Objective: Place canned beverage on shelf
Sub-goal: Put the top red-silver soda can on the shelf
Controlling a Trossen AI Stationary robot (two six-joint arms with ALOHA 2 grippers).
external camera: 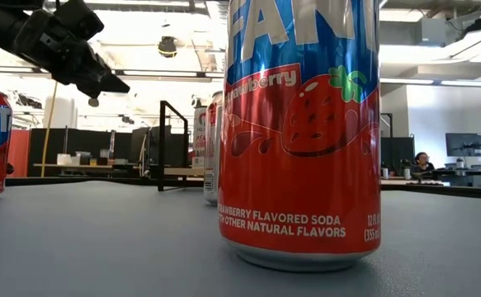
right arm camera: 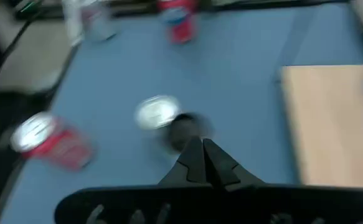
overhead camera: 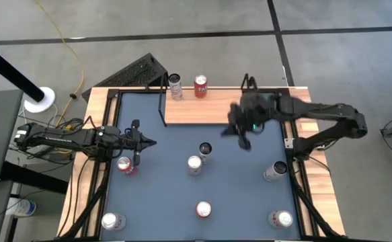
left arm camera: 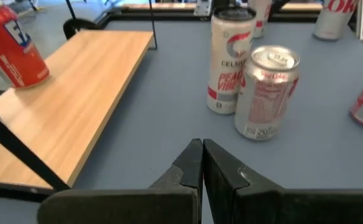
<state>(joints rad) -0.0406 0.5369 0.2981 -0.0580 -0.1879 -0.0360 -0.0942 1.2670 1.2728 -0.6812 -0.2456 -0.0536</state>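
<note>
The shelf (overhead camera: 202, 111), a light-wood board on a black wire frame, stands at the table's far side. A silver can (overhead camera: 175, 86) and a red can (overhead camera: 200, 85) stand upright on its far edge. Several more cans stand on the blue table top, among them a dark-topped one (overhead camera: 204, 150) and a silver one (overhead camera: 194, 164) near the middle. My left gripper (overhead camera: 148, 142) (left arm camera: 202, 149) is shut with nothing in it at the table's left, pointing toward these two cans. My right gripper (overhead camera: 244, 141) (right arm camera: 201, 149) is shut with nothing in it, up in the air off the shelf's right near corner.
A red can (overhead camera: 125, 165) stands under my left arm. Others stand at the right (overhead camera: 274, 171), near middle (overhead camera: 203, 210) and both near corners (overhead camera: 112, 220) (overhead camera: 281, 218). The strawberry soda can (external camera: 302, 124) fills the low view. The shelf board's near part is bare.
</note>
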